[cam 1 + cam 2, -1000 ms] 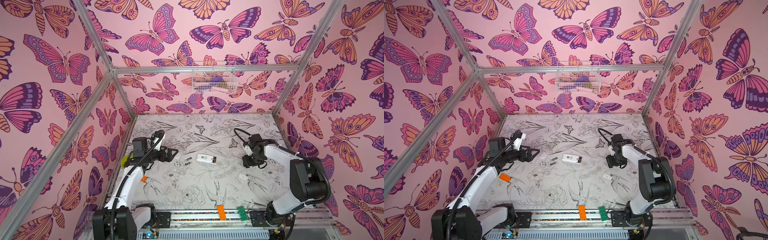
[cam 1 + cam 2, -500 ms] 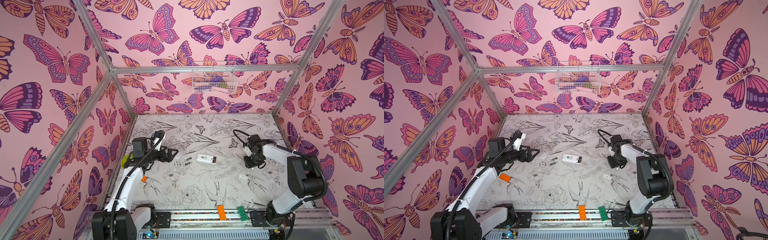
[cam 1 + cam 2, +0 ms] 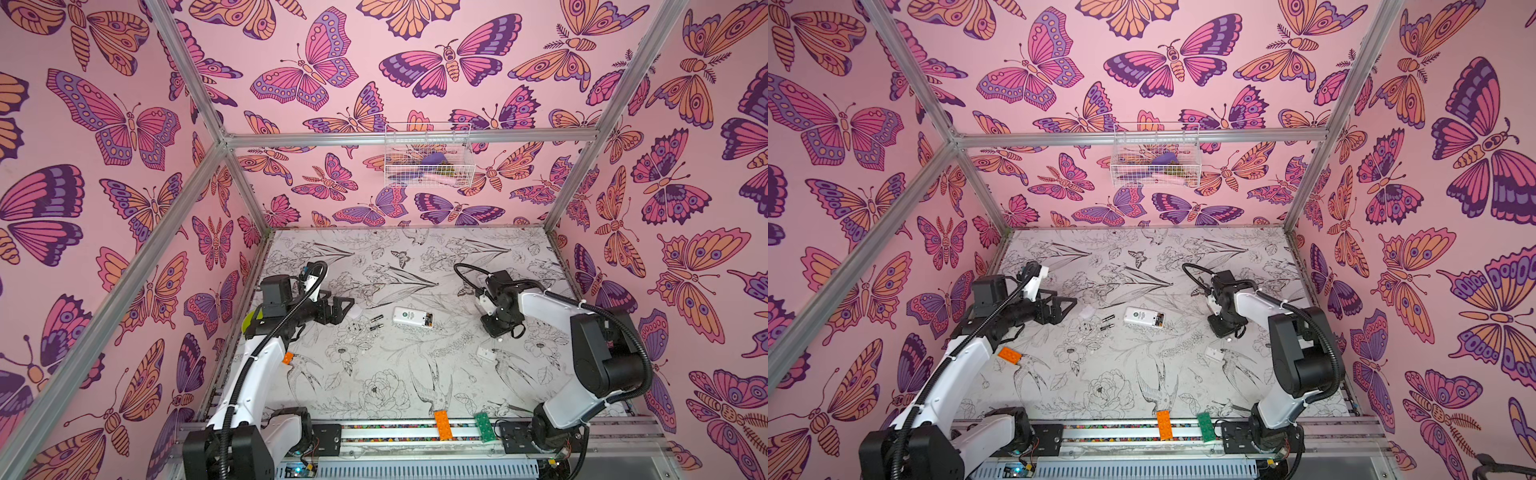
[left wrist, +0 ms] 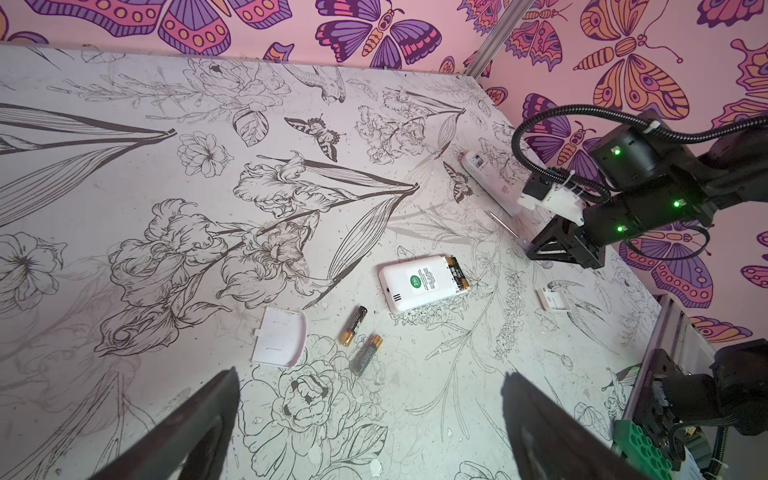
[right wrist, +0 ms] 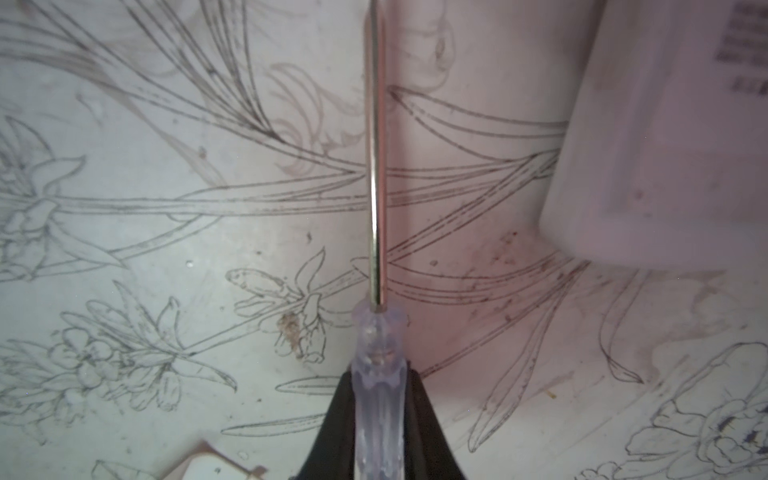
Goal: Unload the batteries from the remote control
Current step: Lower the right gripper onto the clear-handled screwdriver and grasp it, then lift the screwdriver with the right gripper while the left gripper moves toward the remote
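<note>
2 batts [image 4: 352, 326] just ahead L end effector [image 3: 344, 311].

I get bright, even, diffuse light in both top views; shadows on the white flower-printed tabletop [image 3: 395, 374] are faint. My right wrist view is soft and pink-tinted: the clear-handled steel screwdriver [image 5: 376, 249] glints, the white plastic remote [image 5: 665, 145] blurs.

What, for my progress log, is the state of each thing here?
middle remote: label side up, compartment open, batteries still inside.
loose batteries: two, out, lying side by side.
large cover: off, lying flat.
far remote: lying flat, label side up; compartment unclear.
screwdriver: gripped by its clear handle.
right gripper: shut on the screwdriver.
left gripper: open, empty.
</note>
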Controlling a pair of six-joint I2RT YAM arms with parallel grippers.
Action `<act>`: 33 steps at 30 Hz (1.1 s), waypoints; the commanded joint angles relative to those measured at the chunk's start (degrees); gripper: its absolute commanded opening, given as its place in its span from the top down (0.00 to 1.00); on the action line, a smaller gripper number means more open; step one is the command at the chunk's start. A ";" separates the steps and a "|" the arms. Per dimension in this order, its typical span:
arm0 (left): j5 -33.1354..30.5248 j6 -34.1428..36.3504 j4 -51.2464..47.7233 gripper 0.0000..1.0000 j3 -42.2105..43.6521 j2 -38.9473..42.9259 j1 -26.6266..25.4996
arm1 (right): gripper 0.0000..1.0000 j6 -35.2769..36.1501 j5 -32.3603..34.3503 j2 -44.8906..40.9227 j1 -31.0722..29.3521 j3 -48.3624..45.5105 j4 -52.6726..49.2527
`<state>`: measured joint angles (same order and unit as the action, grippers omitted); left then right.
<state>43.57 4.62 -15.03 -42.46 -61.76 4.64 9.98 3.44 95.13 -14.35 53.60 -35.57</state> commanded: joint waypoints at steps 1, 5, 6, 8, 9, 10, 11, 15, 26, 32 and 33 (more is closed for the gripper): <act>0.03 1.84 -0.49 0.00 -0.30 2.00 -0.26 | 0.94 2.29 1.04 -1.69 -1.25 0.16 -1.78; 0.80 1.79 -2.05 0.00 -1.51 2.57 -0.34 | 0.95 1.80 0.16 -7.85 -3.00 -0.54 -1.86; 1.09 1.84 -2.33 0.00 -2.16 2.14 -0.47 | 0.95 1.97 -0.40 -9.94 -3.58 -0.92 -2.01; 1.96 1.53 -2.92 0.00 -4.02 0.86 -0.97 | 0.95 2.12 -1.96 -13.86 -4.34 -1.27 -2.65; 2.42 1.72 -3.47 0.00 -5.43 0.00 -1.47 | 0.95 2.15 -2.81 -16.10 -4.93 -1.51 -2.83; 2.48 2.02 -4.23 0.00 -6.57 -0.75 -2.04 | 0.95 2.30 -3.64 -18.10 -5.60 -1.78 -2.84; 2.48 2.64 -5.25 0.00 -8.31 -1.67 -2.83 | 0.95 2.49 -5.11 -20.79 -6.64 -2.45 -2.37; 4.11 5.65 -7.36 0.00 -12.71 -5.44 -5.88 | 0.95 4.35 -15.60 -28.73 -7.87 -5.55 -0.39; 17.77 23.03 -18.79 0.03 -26.59 -16.97 -11.66 | 0.99 4.77 -42.69 -31.54 -8.49 -7.82 4.85; 19.18 26.69 -22.17 0.08 -31.99 -22.34 -16.94 | 1.00 5.93 -48.20 -28.08 -12.80 -6.19 5.23; 19.58 26.67 -22.55 0.09 -32.28 -22.61 -17.63 | 0.99 6.21 -48.56 -27.25 -13.38 -5.55 4.84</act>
<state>59.09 28.03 -33.74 -73.28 -83.37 -11.49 13.80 -38.87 66.39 -26.35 45.21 -30.87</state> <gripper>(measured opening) 0.911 0.180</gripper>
